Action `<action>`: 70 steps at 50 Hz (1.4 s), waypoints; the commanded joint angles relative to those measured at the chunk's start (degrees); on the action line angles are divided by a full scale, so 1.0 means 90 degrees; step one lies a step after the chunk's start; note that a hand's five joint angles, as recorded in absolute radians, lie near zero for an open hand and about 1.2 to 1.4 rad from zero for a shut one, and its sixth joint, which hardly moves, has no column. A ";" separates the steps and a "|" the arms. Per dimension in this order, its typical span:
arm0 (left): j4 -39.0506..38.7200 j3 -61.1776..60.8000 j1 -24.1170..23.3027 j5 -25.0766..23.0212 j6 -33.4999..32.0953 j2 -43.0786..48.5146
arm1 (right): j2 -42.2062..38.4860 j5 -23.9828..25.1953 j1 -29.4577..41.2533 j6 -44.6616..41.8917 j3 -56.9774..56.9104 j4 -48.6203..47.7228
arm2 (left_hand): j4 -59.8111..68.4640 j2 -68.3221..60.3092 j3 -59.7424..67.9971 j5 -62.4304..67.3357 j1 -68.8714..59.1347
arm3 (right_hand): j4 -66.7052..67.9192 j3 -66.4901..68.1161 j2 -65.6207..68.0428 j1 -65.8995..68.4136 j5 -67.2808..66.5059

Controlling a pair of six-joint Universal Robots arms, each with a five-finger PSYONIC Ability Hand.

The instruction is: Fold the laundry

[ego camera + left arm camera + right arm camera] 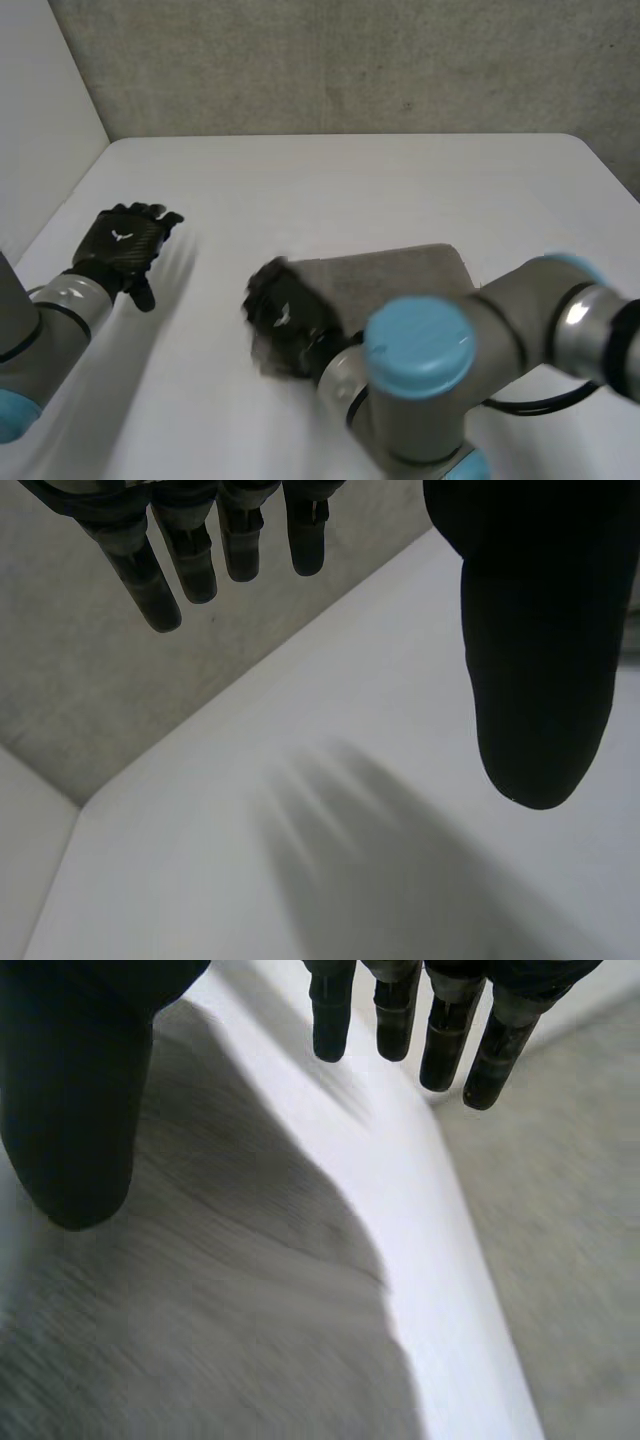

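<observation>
Cloth (pixel 400 275), grey-brown, lay mid-table (pixel 350 180), its near edge hidden behind the right arm (pixel 430 380). We saw the blurred right hand (pixel 285 318) at its edge, fingers straight and relaxed; contact was unclear. The left hand (pixel 125 242) was spread over bare table, well apart.

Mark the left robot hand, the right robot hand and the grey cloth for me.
left robot hand (pixel 125 240): head view, back of the hand.
right robot hand (pixel 285 315): head view, back of the hand.
grey cloth (pixel 405 272): head view, its bare upper face.
</observation>
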State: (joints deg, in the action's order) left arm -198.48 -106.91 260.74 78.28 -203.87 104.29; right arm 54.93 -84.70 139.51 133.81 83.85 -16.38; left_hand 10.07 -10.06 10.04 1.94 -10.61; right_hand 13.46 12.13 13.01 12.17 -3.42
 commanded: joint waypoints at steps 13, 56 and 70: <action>0.0441 0.1896 -0.2446 0.0345 0.1567 0.0705 | 0.2363 0.0046 -0.2775 0.3296 0.2018 0.0961 | 0.0277 -0.0278 0.0280 0.0070 -0.0218 | -0.0385 -0.0236 -0.0335 -0.0241 0.0380; 0.0637 0.0053 -0.1630 0.1429 0.1441 -0.0698 | 0.0491 0.0299 -0.0006 0.0708 0.0449 -0.0290 | 0.0147 -0.0148 0.0150 -0.0060 -0.0087 | 0.7393 0.7541 0.7443 0.7537 -0.7398; 0.0578 0.0324 -0.1597 0.1400 0.1646 -0.0709 | 0.1247 0.0253 -0.0274 0.1953 0.0585 -0.0290 | 0.0240 -0.0241 0.0243 0.0033 -0.0180 | -0.0385 -0.0236 -0.0335 -0.0241 0.0380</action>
State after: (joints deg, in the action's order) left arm -192.83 -107.44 248.30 90.96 -190.76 96.82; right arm 56.75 -79.69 142.76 140.91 87.63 -18.92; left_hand 10.46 -10.46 10.38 1.74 -10.61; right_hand 52.70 52.53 52.17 43.35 -42.77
